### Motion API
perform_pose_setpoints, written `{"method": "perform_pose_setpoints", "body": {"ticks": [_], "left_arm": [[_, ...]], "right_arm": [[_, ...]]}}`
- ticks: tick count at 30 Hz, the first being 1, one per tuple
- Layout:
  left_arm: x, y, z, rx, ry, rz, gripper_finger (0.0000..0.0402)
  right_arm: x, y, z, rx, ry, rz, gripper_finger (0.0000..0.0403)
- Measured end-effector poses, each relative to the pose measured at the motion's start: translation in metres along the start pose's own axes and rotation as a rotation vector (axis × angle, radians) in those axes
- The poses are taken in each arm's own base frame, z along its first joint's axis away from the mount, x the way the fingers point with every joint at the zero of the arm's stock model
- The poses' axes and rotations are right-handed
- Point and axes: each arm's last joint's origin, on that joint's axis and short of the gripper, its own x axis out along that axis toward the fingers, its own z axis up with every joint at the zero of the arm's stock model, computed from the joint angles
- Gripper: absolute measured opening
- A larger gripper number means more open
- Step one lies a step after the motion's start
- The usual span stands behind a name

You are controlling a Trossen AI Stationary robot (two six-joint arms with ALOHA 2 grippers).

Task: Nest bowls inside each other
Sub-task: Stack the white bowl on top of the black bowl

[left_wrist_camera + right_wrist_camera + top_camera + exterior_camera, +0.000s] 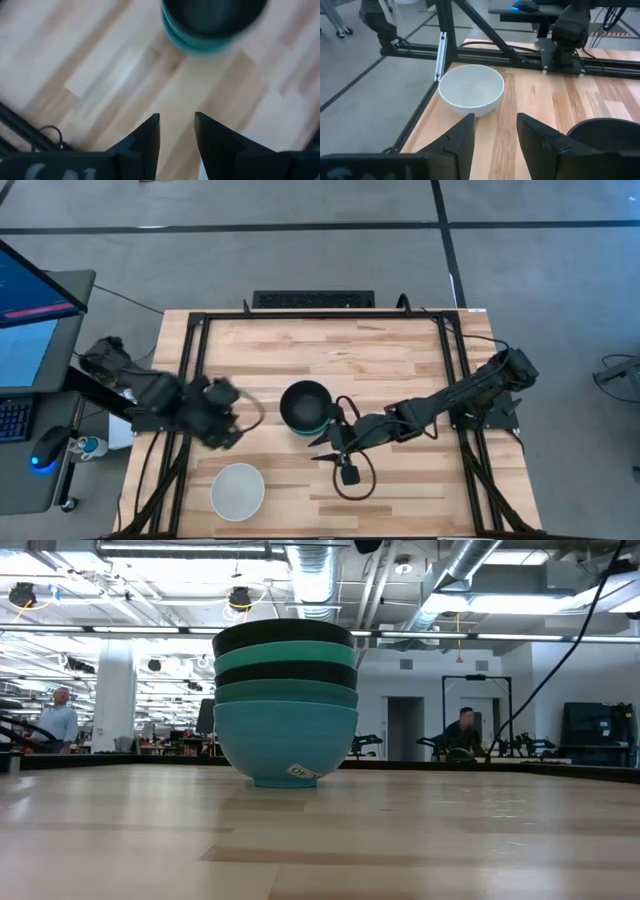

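Five bowls stand nested in one stack (305,408) at the table's middle, resting on the lowest bowl's foot (285,778). From the top they are black, teal-green, black, teal and cyan. The white bowl (237,490) stands alone, upright, near the table's near edge on the left; it also shows in the right wrist view (471,90). My left gripper (236,427) is open and empty, left of the stack (212,22). My right gripper (322,448) is open and empty, just near-right of the stack, pointing toward the white bowl. Neither gripper shows in the low view.
A black metal frame (195,360) runs along the table's left, far and right edges. A monitor (30,310), keyboard and mouse stand beyond the left edge. Bare wood (400,360) lies to the far right of the stack. People show in the room behind (62,720).
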Motion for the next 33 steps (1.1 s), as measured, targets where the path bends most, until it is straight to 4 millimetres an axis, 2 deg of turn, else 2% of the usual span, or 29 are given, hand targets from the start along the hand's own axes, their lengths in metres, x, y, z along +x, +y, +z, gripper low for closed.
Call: {"method": "perform_pose_setpoints", "body": {"ticks": [4, 9, 14, 19, 23, 26, 28, 30, 32, 33], "left_arm": [[-0.010, 0.017, -0.032, 0.069, -0.001, -0.123, 0.0114], [-0.014, 0.032, -0.060, 0.228, -0.081, -0.279, 0.0114], [0.001, 0.041, -0.084, 0.352, 0.025, -0.284, 0.0114], [0.020, 0.036, -0.108, 0.533, 0.203, -0.344, 0.0114], [0.025, 0.025, -0.115, 0.668, 0.138, -0.501, 0.0114], [0.022, 0.017, -0.114, 0.778, 0.047, -0.588, 0.0114], [0.021, 0.018, -0.113, 0.849, 0.000, -0.593, 0.0114], [0.021, 0.020, -0.112, 0.891, -0.017, -0.585, 0.0114], [0.021, 0.025, -0.111, 0.931, -0.017, -0.572, 0.0114], [0.020, 0.028, -0.111, 0.946, -0.015, -0.569, 0.0114]], "right_arm": [[0.001, -0.008, 0.001, 0.009, -0.009, -0.018, 0.0170], [0.002, -0.017, 0.003, 0.020, -0.026, -0.024, 0.0170], [0.002, -0.023, 0.003, 0.027, -0.026, -0.035, 0.0170], [0.002, -0.027, 0.004, 0.033, -0.030, -0.043, 0.0170], [0.002, -0.028, 0.003, -0.002, -0.018, -0.056, 0.0170], [0.012, -0.028, -0.004, -0.042, -0.004, -0.079, 0.0170], [0.016, -0.026, -0.009, -0.082, 0.013, -0.078, 0.0170], [0.027, -0.025, -0.010, -0.111, -0.009, -0.079, 0.0170], [0.036, -0.023, -0.022, -0.129, 0.061, -0.075, 0.0170], [0.045, -0.021, -0.022, -0.128, 0.058, -0.073, 0.0170]]}}
